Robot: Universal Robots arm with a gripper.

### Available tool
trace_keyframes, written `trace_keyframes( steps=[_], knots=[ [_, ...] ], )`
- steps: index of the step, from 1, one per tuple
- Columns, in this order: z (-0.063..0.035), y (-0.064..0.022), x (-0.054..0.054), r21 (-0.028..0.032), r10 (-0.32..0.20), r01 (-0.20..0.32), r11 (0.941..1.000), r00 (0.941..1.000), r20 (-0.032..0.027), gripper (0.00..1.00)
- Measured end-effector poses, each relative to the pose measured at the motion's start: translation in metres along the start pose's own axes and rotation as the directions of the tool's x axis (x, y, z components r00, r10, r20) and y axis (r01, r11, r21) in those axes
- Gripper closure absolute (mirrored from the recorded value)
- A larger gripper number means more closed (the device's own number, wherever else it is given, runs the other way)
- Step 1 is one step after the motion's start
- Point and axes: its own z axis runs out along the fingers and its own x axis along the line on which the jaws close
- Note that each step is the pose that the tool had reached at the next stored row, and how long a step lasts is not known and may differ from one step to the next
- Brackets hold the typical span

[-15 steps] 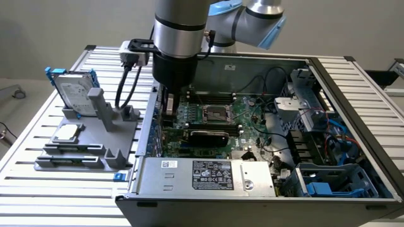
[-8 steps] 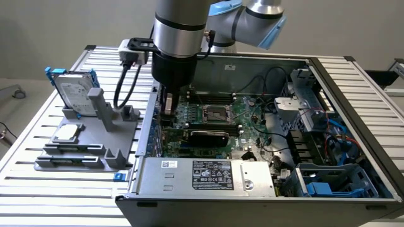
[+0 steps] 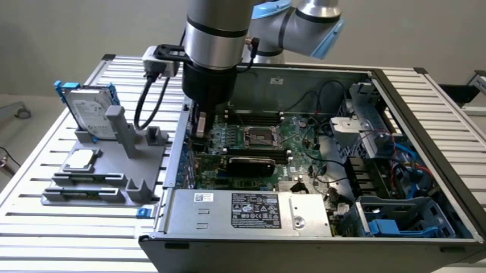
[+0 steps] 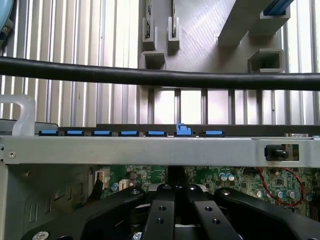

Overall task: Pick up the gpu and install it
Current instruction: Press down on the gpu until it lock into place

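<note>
A: Biggest first, then. Slatted table [image 3: 45, 227], open computer case [image 3: 410, 122] across the middle and right of the frame, lid off, motherboard [image 3: 300, 159] exposed.

B: Agreed. UR arm [image 3: 216, 34] plunging from top centre into the case's upper-left corner. Grey parts fixture [image 3: 99, 182] at left, holding a hard drive [image 3: 90, 111] on edge and a processor chip [image 3: 82, 160] lying flat.

A: And the gpu [image 3: 249, 165]?

B: Inside the case, centre of frame: black rounded shroud standing across the motherboard, just above the power supply [image 3: 251, 211]. Looks seated or close to it.

A: Gripper [image 3: 201, 133]?

B: Just left of the shroud, at the card's bracket end, hard by the rear wall. Jaws drawn fully together in the wrist view [image 4: 175, 210]. Not pinching the card's thin edge; whether pressing on it: cannot tell.

A: Step in hand, as a judgement?

B: Install, not pickup; probably the last of the seating.

A: Demands from here?

B: Straight, even pressure; bracket flush with the rear rail [image 4: 150, 150]; no tilt in the slot.
</note>
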Motion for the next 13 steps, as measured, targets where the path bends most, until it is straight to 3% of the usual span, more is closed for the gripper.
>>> trace_keyframes(
  steps=[6,11,13],
  knots=[
    [-0.0004,0.0001,0.0,-0.0121,0.034,-0.034,0.9993,0.9994,0.0057,0.89],
    [-0.0035,0.0008,0.0002,-0.0229,0.054,-0.054,0.9983,0.9985,-0.0025,0.89],
    [-0.0045,0.0007,0.0003,-0.0244,0.058,-0.058,0.998,0.9983,-0.0063,0.89]
  ],
)
